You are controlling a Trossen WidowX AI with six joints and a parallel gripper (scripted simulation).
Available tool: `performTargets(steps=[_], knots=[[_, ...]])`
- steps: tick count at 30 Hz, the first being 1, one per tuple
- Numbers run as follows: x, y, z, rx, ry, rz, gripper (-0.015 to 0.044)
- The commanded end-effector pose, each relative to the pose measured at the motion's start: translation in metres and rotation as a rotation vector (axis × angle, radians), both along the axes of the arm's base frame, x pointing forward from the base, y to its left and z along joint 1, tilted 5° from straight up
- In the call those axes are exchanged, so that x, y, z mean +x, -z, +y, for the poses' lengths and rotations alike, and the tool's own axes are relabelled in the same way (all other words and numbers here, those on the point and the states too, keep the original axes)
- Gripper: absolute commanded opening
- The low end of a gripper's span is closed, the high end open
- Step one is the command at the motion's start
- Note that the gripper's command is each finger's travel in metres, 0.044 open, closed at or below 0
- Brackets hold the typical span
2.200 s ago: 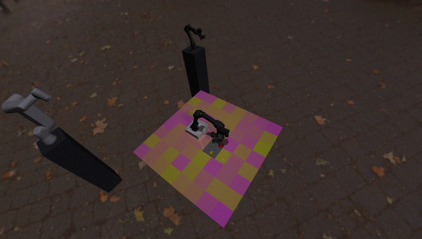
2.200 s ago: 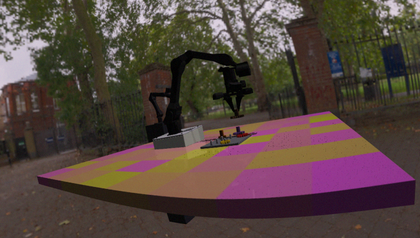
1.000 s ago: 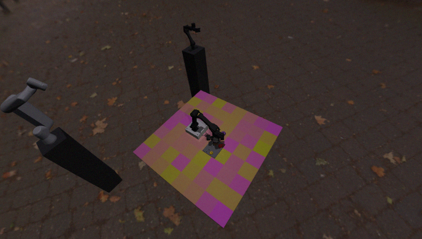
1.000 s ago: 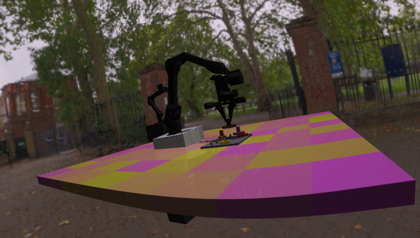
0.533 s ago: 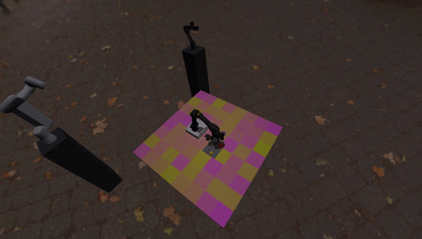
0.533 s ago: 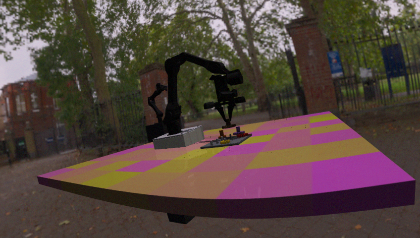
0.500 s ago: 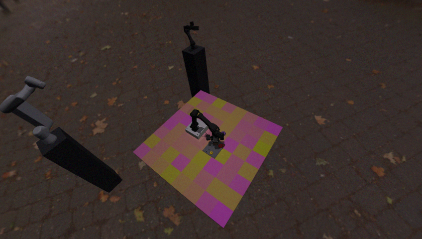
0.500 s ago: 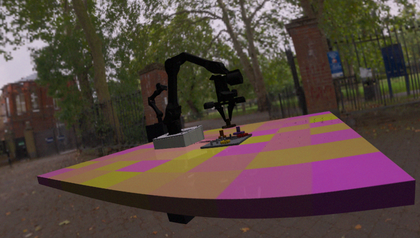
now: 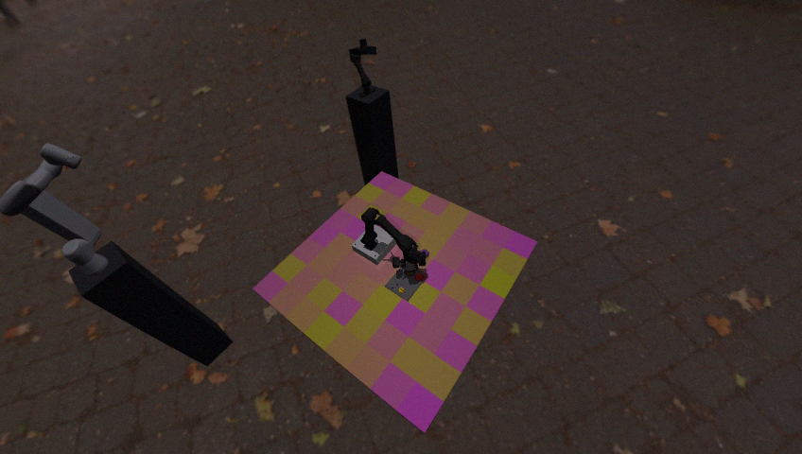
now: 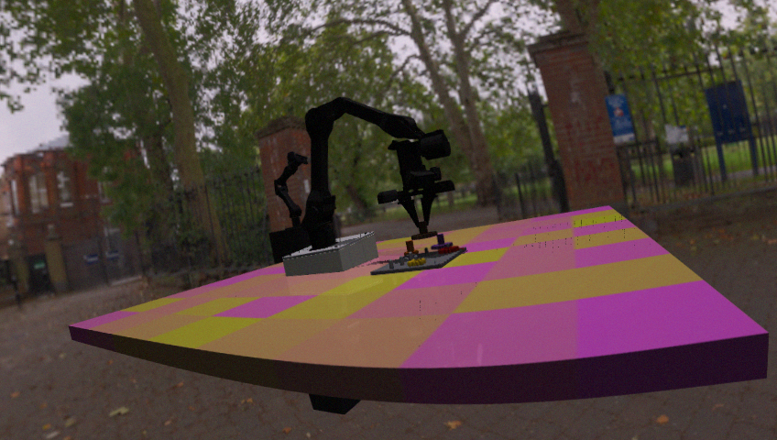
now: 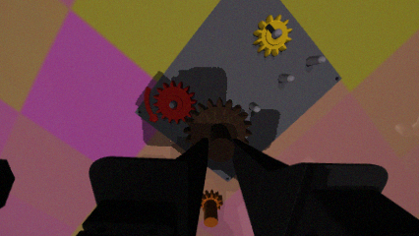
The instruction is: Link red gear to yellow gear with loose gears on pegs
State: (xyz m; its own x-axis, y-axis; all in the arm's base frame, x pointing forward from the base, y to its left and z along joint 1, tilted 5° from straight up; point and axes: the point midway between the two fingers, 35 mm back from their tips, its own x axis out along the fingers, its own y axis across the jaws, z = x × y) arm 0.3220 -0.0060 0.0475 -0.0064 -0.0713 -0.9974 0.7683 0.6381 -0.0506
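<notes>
My gripper (image 11: 219,144) (image 10: 423,227) is shut on the handle of a large brown gear (image 11: 218,118) (image 10: 423,236), held above the grey board (image 11: 241,44) (image 10: 384,271). In the wrist view the brown gear lies beside the red gear (image 11: 174,102) (image 10: 450,250) (image 9: 419,277), which sits at the board's left corner with the red arrow (image 11: 149,105). The yellow gear (image 11: 270,37) (image 10: 416,262) (image 9: 403,289) sits on a peg at the far side. Three empty pegs show: one (image 11: 254,107), another (image 11: 286,78) and a third (image 11: 316,60). The brown gear hides the board below it.
A small orange gear (image 11: 211,204) (image 10: 410,247) with a tall handle stands on the table just off the board's near edge. A purple gear (image 10: 441,242) (image 9: 425,253) stands near the red gear's side. The arm's pale base block (image 10: 331,258) (image 9: 371,250) is on the near side of the board.
</notes>
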Motion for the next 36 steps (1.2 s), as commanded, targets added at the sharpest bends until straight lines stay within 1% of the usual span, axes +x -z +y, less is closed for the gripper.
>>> performTargets(steps=[1,6,11,24,29,36], knots=[[-0.001,0.006,-0.001,-0.003,-0.051,0.007,0.0000],[-0.002,0.014,-0.002,-0.003,-0.081,0.009,0.0000],[-0.001,0.021,-0.003,-0.003,-0.061,0.007,0.0000],[-0.002,0.041,-0.004,-0.005,0.132,-0.007,0.0000],[-0.002,0.039,-0.004,-0.005,0.204,-0.012,0.0000],[-0.001,0.041,-0.004,-0.005,0.145,-0.008,0.0000]])
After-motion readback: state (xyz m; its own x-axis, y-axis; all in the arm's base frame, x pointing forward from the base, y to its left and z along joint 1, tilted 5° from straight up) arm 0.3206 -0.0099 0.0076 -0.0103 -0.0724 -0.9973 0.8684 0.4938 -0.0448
